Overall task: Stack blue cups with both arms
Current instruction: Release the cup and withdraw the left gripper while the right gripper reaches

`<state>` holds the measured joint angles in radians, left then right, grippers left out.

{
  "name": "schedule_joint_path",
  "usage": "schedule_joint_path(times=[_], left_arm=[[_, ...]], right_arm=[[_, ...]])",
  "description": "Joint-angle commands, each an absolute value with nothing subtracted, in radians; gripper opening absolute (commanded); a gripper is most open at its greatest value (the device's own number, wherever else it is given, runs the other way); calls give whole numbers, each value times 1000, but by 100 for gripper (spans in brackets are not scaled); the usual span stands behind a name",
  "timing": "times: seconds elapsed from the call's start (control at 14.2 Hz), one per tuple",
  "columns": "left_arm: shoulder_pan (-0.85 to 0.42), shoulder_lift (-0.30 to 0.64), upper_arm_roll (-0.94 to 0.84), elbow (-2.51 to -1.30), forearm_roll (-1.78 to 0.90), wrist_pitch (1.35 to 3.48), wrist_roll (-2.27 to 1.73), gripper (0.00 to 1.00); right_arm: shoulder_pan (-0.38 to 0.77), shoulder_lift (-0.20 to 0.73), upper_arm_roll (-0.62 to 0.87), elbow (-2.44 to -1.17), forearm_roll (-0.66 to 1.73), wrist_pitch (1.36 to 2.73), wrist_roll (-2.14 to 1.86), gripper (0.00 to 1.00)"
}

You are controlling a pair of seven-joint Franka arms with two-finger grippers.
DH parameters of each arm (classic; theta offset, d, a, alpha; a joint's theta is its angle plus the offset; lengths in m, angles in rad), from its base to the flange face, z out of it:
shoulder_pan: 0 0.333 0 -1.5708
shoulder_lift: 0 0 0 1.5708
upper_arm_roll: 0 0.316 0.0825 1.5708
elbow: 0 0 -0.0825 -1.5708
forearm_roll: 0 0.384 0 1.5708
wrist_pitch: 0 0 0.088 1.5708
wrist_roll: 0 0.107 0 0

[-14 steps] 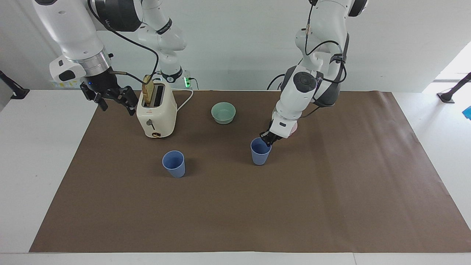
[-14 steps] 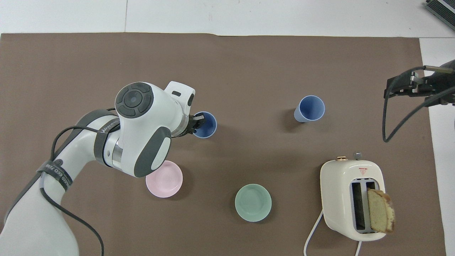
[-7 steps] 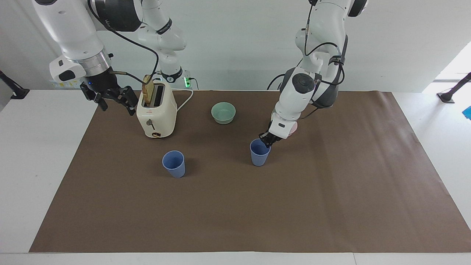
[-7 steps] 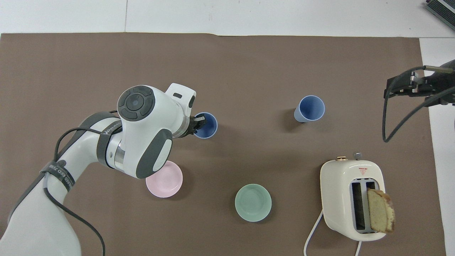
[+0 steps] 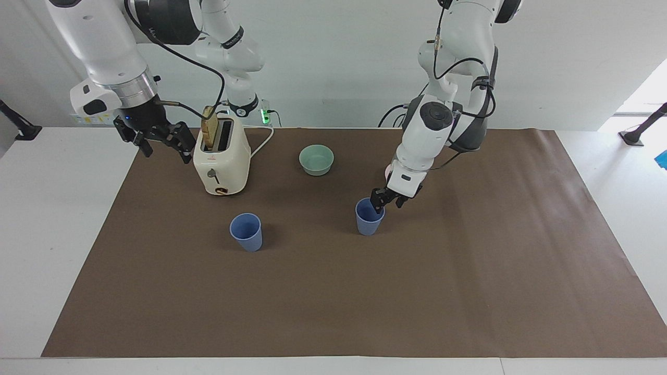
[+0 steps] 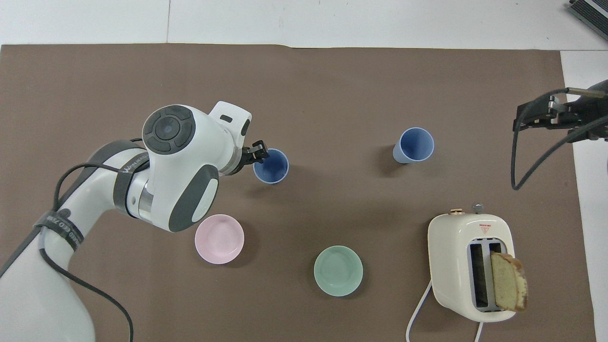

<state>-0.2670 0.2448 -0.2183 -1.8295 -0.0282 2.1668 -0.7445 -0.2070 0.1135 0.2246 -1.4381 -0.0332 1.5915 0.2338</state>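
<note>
Two blue cups stand upright on the brown mat. One cup [image 5: 369,220] [image 6: 271,166] is near the middle, the other cup [image 5: 246,232] [image 6: 413,145] stands apart toward the right arm's end. My left gripper [image 5: 388,201] [image 6: 255,153] is open at the first cup's rim, on the side toward the left arm's end. One finger is over the rim and the other is outside the cup. My right gripper [image 5: 164,148] [image 6: 534,115] is open and empty, waiting in the air beside the toaster.
A cream toaster [image 5: 221,161] [image 6: 468,247] with a bread slice [image 5: 210,128] [image 6: 509,283] stands near the right arm. A mint-green bowl [image 5: 316,159] [image 6: 338,270] and a pink bowl [image 6: 219,239] sit nearer to the robots than the cups.
My left gripper has opened and drawn back a little toward the left arm's end, from inside the cup's mouth to its rim. The cup stays on the mat. The right arm has not moved.
</note>
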Motion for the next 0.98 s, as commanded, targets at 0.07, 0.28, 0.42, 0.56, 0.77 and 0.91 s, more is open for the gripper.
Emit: schedule_joint_path(times=[0.07,0.28,0.42,0.56,0.77,0.91], left_arm=[[-177,157,-218,-1804,32,2057,-620,100],[-92,83,-218,-1804,28,1961,-441,100],[-51,57,-216,-1804,26,1931,-355,100],[-22,28,-216,-1802,25,1883,-255,100],[29,-5,-213,-1764,21,1784,-135,100],[50,-3,-213,-1698,20,1702,-110,100]], right_arm=[[-221,92,230,-1524,8,1724,206,100],[-221,136,230,-1621,97,1934,160,100],[-201,187,230,-1637,100,1974,118,100],[-187,238,232,-1640,100,1989,89,100],[-146,249,230,-1683,100,2029,83,100],[-144,259,232,-1707,100,2031,75,100]])
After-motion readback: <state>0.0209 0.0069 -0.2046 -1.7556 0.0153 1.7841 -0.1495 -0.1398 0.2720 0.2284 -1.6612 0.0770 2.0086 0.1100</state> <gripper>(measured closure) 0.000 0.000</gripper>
